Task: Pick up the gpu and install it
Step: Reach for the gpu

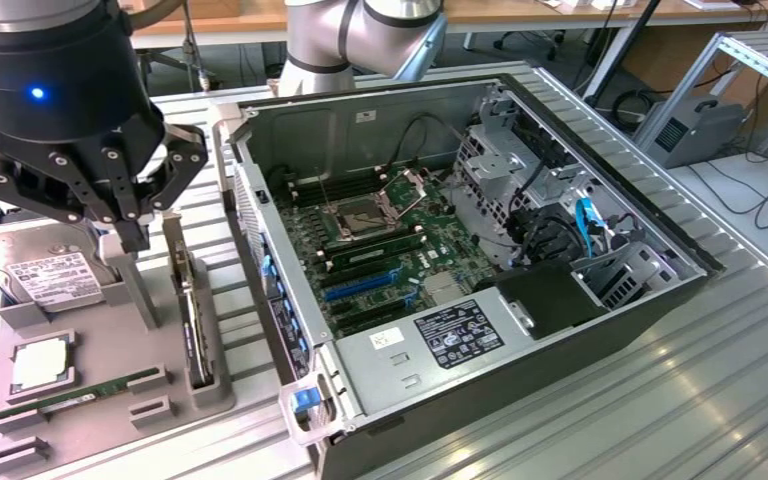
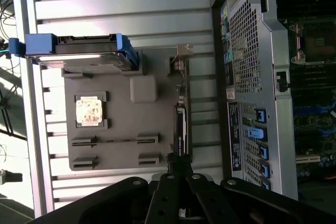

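The gpu (image 1: 187, 310) is a thin dark card standing on its long edge in a slot of the grey holder tray (image 1: 104, 420), with its metal bracket end up. My gripper (image 1: 131, 238) hangs above the tray, just to the exterior view's left of the card's bracket end, and its fingers are shut with nothing between them. In the wrist view the gpu (image 2: 181, 124) runs along the tray's edge (image 2: 126, 153) nearest the computer, and its near end passes under the closed gripper (image 2: 176, 170). The open computer case (image 1: 598, 150) lies to the exterior view's right, showing its motherboard (image 1: 384, 240) and blue expansion slots (image 1: 357, 287).
The tray also holds a hard drive (image 1: 51, 275) with a white label, a processor chip (image 1: 40, 365) and a green RAM stick (image 1: 77, 393). A grey post (image 1: 131, 290) rises from the tray beside the card. The case's rear panel (image 2: 247, 77) stands close to the tray.
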Available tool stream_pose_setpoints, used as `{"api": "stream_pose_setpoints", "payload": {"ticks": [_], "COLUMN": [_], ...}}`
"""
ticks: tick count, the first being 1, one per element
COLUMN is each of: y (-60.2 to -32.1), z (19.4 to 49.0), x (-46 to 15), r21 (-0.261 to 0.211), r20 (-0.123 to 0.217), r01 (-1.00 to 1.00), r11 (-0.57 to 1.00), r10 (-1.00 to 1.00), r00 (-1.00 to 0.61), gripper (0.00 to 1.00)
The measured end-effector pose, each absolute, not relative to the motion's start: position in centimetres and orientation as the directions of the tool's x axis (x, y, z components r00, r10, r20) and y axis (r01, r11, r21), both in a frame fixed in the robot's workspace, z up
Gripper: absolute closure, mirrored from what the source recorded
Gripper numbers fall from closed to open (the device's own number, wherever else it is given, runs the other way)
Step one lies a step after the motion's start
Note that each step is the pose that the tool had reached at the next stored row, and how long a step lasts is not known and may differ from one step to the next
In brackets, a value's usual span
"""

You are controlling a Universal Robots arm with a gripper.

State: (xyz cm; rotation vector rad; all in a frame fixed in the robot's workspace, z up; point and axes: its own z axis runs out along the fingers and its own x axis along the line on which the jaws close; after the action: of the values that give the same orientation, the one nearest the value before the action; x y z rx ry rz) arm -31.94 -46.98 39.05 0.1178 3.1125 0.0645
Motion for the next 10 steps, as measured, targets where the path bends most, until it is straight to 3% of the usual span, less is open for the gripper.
{"api": "stream_pose_setpoints", "payload": {"ticks": [10], "y": [-47.33], "z": [39.04], "x": [-31.94], "r21": [0.042], "r20": [-0.025], "r01": [0.075], "r11": [0.996], "r10": [0.076], "r00": [-0.997], "gripper": [0.89]}}
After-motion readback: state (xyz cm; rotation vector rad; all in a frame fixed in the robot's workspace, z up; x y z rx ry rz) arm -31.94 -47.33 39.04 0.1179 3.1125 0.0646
